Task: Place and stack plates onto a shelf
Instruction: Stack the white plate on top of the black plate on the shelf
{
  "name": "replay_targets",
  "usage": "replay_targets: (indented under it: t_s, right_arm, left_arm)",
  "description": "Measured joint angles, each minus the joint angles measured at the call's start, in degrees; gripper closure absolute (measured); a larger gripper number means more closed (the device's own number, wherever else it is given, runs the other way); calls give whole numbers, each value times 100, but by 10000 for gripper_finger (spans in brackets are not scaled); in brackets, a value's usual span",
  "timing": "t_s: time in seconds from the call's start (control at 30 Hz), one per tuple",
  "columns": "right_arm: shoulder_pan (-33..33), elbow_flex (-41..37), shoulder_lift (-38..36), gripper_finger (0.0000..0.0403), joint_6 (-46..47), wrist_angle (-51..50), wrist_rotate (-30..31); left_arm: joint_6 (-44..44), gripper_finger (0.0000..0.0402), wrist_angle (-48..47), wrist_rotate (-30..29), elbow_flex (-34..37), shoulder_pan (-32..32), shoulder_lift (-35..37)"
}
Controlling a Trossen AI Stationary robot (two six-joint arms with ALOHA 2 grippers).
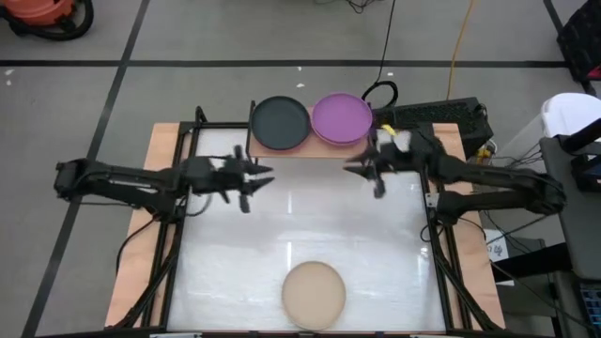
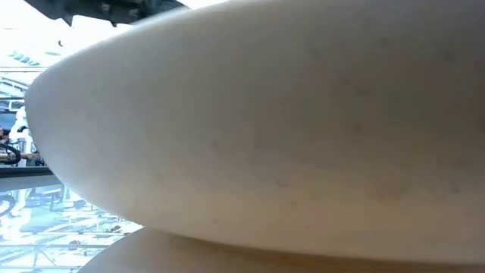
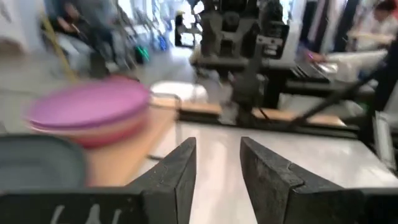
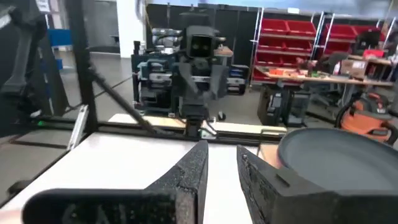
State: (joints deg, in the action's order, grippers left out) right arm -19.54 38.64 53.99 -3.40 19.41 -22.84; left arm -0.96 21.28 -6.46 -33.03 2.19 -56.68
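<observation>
In the high view the shelf [image 1: 319, 149] stands at the table's far edge. It bears a black plate stack [image 1: 279, 123] on its left half and a purple-topped stack [image 1: 341, 117] on its right half. A beige plate [image 1: 315, 293] lies flat near the table's near edge and fills the low view [image 2: 288, 129]. My left gripper [image 1: 257, 184] hovers open in front of the black stack. My right gripper [image 1: 362, 177] hovers open in front of the purple stack. The left wrist view shows the purple stack [image 3: 90, 111] and a black plate [image 3: 37, 163]. The right wrist view shows the black plate [image 4: 336, 157].
White tabletop [image 1: 300, 230] with wood side strips and a black frame lies between the two arms and the beige plate. A black box with cables [image 1: 441, 115] sits off the far right corner. People and shelving show in the room behind the table.
</observation>
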Motion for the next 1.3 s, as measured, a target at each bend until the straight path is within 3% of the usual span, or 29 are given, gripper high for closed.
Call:
replay_targets:
  t_s: [0.2,0.37,0.53,0.8,1.1,1.3]
  right_arm:
    - [469,-1218,-1448,332,-17,-79,690]
    - [875,-1808,-2109,332,-29,-75,793]
    - [1101,-2075,-2185,332,-29,-166,1263]
    - [1223,-2082,-2185,332,-30,-279,1246]
    - [1219,-2082,-2185,332,-28,-281,1269]
    - [1218,-2082,-2185,332,54,-279,1358]
  left_arm:
    - [-132,273,-1136,146,-1193,-406,-1379]
    - [-300,273,-2240,324,-1890,-633,-2344]
    - [-946,273,-2574,927,-2103,-688,-2945]
    - [-1626,273,-2630,1301,-2107,-882,-3613]
    - [-2000,273,-2551,1846,-2107,-1246,-3873]
    - [-2385,273,-2308,1824,-2271,-1597,-3873]
